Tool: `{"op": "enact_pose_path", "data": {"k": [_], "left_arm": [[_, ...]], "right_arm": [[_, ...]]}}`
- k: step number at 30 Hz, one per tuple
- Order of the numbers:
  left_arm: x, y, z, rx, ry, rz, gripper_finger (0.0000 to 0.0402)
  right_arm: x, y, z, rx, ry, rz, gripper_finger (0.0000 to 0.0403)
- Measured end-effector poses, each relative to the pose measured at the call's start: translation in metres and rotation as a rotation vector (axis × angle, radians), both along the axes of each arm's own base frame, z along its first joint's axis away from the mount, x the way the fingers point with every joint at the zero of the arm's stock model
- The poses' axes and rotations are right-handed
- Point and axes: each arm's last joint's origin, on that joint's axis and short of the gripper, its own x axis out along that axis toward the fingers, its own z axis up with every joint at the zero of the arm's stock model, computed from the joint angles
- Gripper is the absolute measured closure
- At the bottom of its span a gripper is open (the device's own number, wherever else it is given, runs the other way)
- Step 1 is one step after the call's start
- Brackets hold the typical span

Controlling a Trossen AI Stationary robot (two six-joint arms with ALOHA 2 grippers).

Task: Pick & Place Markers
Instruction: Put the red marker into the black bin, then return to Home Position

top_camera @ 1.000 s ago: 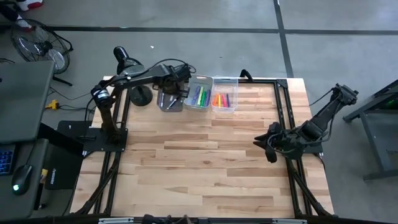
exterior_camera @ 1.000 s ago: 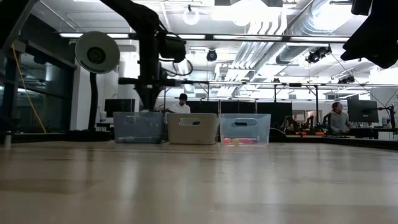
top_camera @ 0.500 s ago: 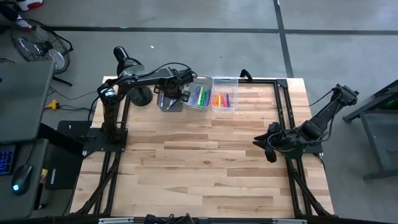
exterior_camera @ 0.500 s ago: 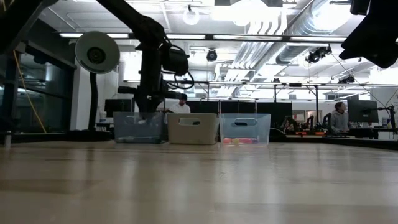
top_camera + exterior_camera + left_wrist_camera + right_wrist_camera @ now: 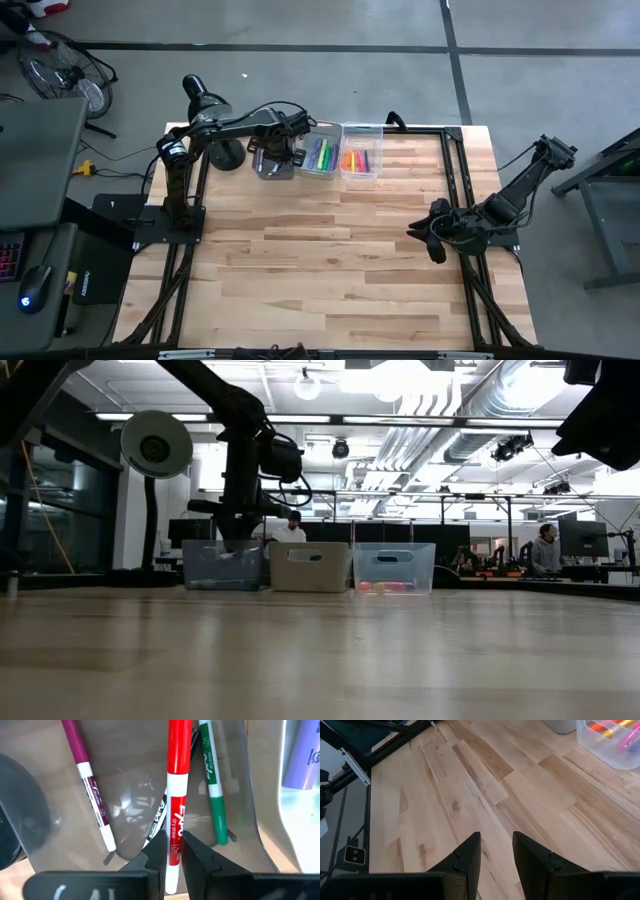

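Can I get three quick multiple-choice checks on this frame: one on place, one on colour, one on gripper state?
1. Where is the left gripper?
A. over the leftmost bin
B. over the rightmost bin
C. at the table's near edge

2. What colour is the marker between the left gripper's fingers?
A. green
B. red
C. purple

3. How does the right gripper stand?
A. shut on a marker
B. open over bare table
C. inside a bin

Key: 1 A, the high view puts it above the leftmost bin. 2 B, the left wrist view shows the red marker clamped. 3 B, the right wrist view shows parted fingers holding nothing, with wood beyond.
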Motion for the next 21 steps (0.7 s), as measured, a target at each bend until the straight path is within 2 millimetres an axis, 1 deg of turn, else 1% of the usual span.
{"op": "enact_pose_path", "data": {"k": [13, 15, 21], "left_arm": [[0.0002, 0.0002, 0.0, 0.003, -0.001, 0.0, 0.0356], [0.0005, 0.0004, 0.0001, 0.005, -0.005, 0.0, 0.0346], [0.0007, 0.0004, 0.0001, 0.004, -0.006, -0.009, 0.0295]], "right_arm": [[-0.0001, 0.0006, -0.0002, 0.008, 0.011, 0.018, 0.03], [-0.0001, 0.0006, -0.0002, 0.009, 0.011, 0.019, 0.03], [-0.0002, 0.0006, -0.0002, 0.006, 0.011, 0.021, 0.03]]}}
